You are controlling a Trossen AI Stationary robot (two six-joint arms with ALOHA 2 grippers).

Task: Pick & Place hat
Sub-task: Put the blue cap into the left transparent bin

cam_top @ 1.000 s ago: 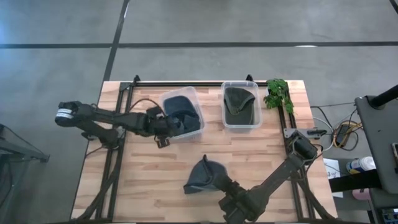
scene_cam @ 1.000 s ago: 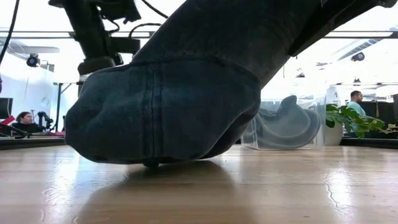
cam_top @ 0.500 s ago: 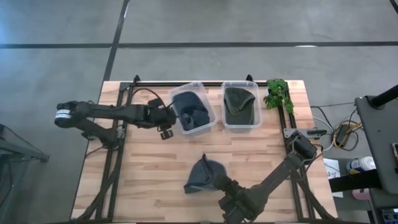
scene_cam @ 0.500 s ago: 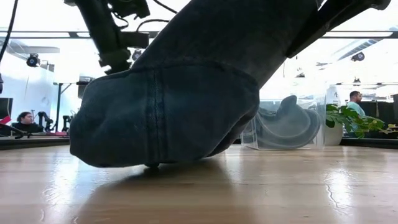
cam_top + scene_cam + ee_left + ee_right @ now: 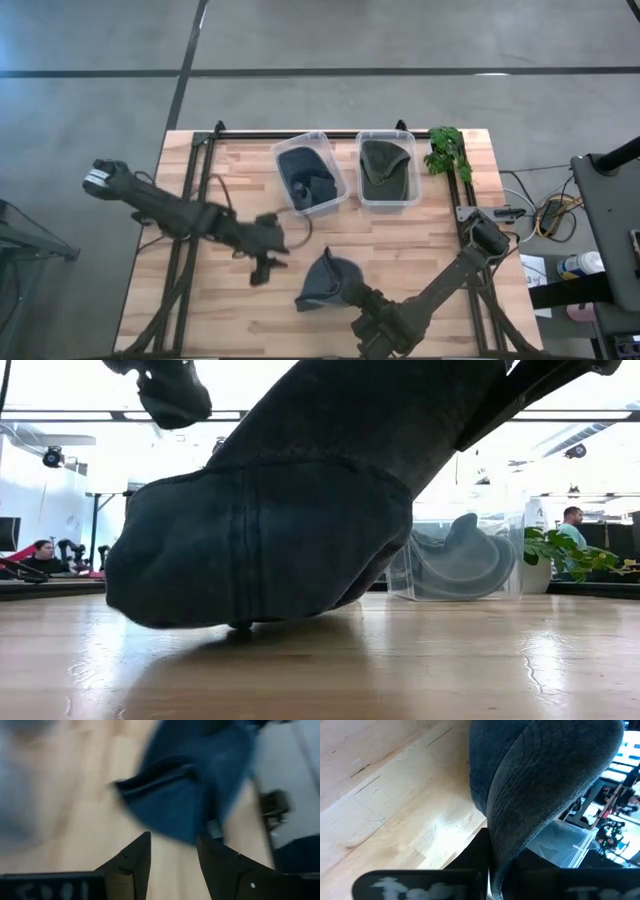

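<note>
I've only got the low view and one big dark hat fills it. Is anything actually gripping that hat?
Observer: Yes. The right gripper is shut on the hat, pinching its fabric.
Operator: Where is the left arm?
Observer: The left gripper is left of the hat, not touching it, with its fingers open.
Operator: I can see one clear bin behind the hat. Is there another?
Observer: Yes. A second bin stands beside it at the table's far edge, with a blue hat inside.
</note>
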